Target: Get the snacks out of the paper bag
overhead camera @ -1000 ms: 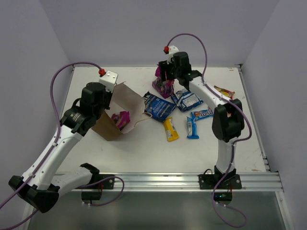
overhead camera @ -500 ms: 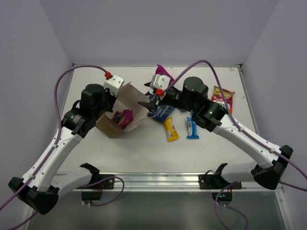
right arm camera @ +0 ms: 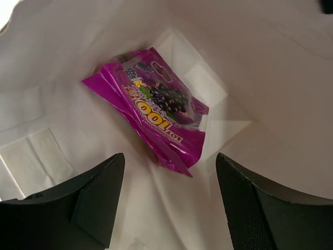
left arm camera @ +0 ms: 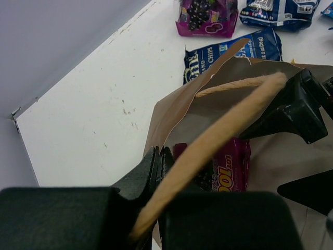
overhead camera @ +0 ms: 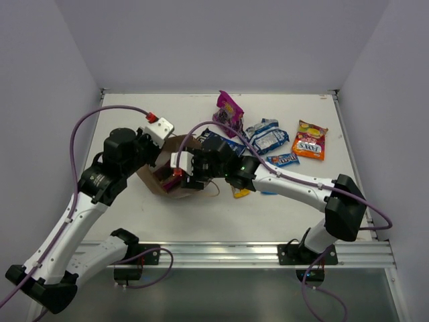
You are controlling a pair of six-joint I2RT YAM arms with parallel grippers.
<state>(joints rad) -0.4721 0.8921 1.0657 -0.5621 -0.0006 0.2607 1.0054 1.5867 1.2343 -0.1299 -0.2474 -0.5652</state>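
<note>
Worktop [overhead camera: 201, 221] left: your right fingers [right arm camera: 93, 203], spread, just entered the paper bag [overhead camera: 151, 180] over the magenta pouch [right arm camera: 156, 120]. Left fingers [left arm camera: 148, 172] pinch its rim.

The left arm [overhead camera: 70, 218] and right arm [overhead camera: 298, 182] are white with round black joints. A thin purple cable [overhead camera: 86, 121] loops along each one.

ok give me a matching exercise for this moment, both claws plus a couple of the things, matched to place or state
1 left claw
2 right claw
3 paper bag
4 orange-red packet

a open, inside the bag's mouth
b holds one magenta pouch
c far right on the table
d shut on the bag rim

pairs: 1-d, 2-a, 3-b, 4-c
</note>
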